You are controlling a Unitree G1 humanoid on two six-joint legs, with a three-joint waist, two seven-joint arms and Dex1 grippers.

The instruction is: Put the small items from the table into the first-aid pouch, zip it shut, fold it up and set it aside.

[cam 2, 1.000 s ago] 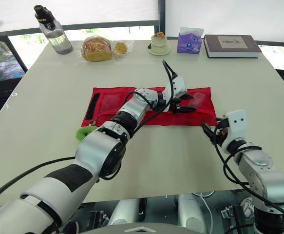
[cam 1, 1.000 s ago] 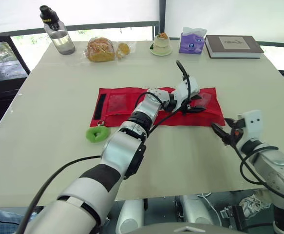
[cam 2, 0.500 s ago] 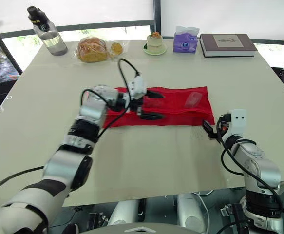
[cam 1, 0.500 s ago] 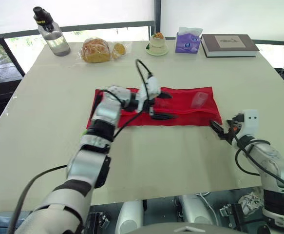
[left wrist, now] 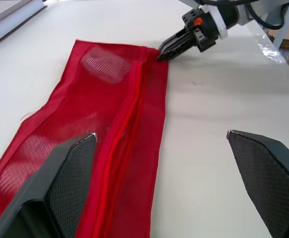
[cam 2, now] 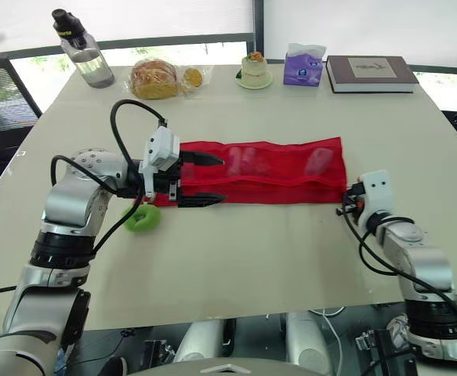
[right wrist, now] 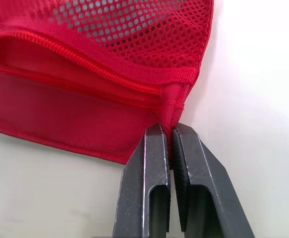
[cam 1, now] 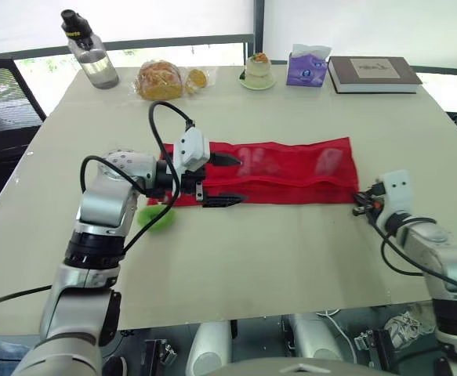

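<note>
Your red pouch point(cam 1: 291, 168) lies flat in the middle of the table point(cam 1: 275, 258); it looks soft, thin and floppy, so it may bunch up if you pull one end only. Your right gripper point(right wrist: 170, 144) is pinched on the cloth corner at the pouch's right end, by the zip point(right wrist: 99, 68); your left gripper point(cam 1: 241, 178) is spread wide over the left end, holding nothing. Grab the thick zip seam, not the netting point(right wrist: 134, 20); a small green thing point(cam 1: 159, 217) sits beside the left end.
</note>
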